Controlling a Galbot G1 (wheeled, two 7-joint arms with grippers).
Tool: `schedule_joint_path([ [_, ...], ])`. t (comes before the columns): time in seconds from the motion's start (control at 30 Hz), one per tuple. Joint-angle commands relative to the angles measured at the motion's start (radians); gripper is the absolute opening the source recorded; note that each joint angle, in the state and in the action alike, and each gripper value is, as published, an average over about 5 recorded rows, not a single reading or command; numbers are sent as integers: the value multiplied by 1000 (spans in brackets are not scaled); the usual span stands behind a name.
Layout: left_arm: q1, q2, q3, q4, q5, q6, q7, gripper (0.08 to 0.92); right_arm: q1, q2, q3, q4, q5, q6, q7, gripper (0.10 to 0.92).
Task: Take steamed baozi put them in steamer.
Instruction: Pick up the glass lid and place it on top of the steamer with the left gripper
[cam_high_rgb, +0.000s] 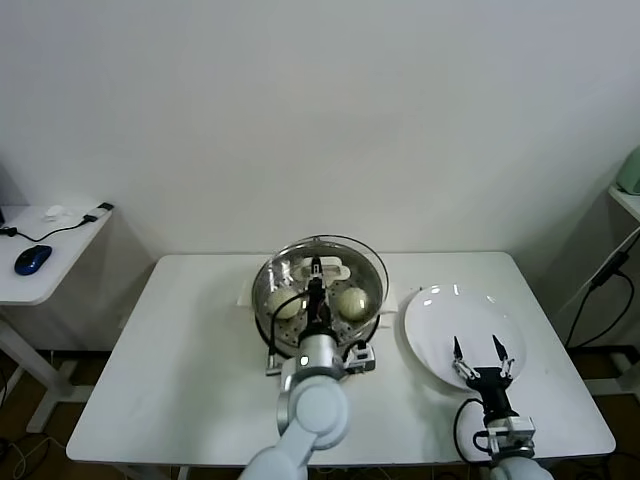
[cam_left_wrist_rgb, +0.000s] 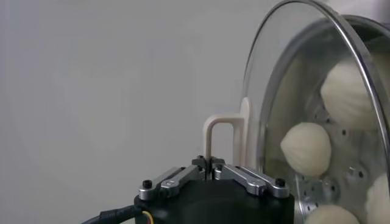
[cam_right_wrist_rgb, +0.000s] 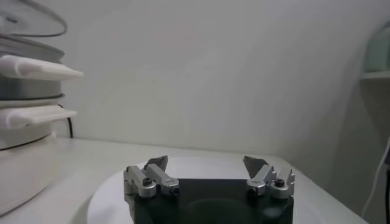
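The steamer (cam_high_rgb: 268, 322), a steel pot on a cream base, stands at the table's middle. Several pale baozi lie in its perforated basket; two show through the glass in the head view (cam_high_rgb: 280, 303) (cam_high_rgb: 351, 303), and more show in the left wrist view (cam_left_wrist_rgb: 306, 148) (cam_left_wrist_rgb: 347, 91). My left gripper (cam_high_rgb: 316, 268) (cam_left_wrist_rgb: 211, 167) is shut on the cream handle (cam_left_wrist_rgb: 213, 137) of the round glass lid (cam_high_rgb: 345, 250) (cam_left_wrist_rgb: 268, 91) and holds it over the pot. My right gripper (cam_high_rgb: 481, 352) (cam_right_wrist_rgb: 206, 163) is open and empty over the white plate (cam_high_rgb: 440, 320) (cam_right_wrist_rgb: 109, 195), which holds nothing.
The steamer's cream side handles (cam_right_wrist_rgb: 36, 67) and the lid (cam_right_wrist_rgb: 30, 18) show at the edge of the right wrist view. A side desk with a blue mouse (cam_high_rgb: 32, 259) stands at the left. A cable (cam_high_rgb: 600, 285) hangs at the right.
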Motion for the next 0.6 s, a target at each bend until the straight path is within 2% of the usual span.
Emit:
schedule_joint_path([
  [0.03,-4,-7,4,49,26,3,-7,129,3,1,2,-4,0,8,9,823],
  [0.6,8,13,-23,58,3,-5,-32,129,3,14,0,-2,-9,15,21,823],
])
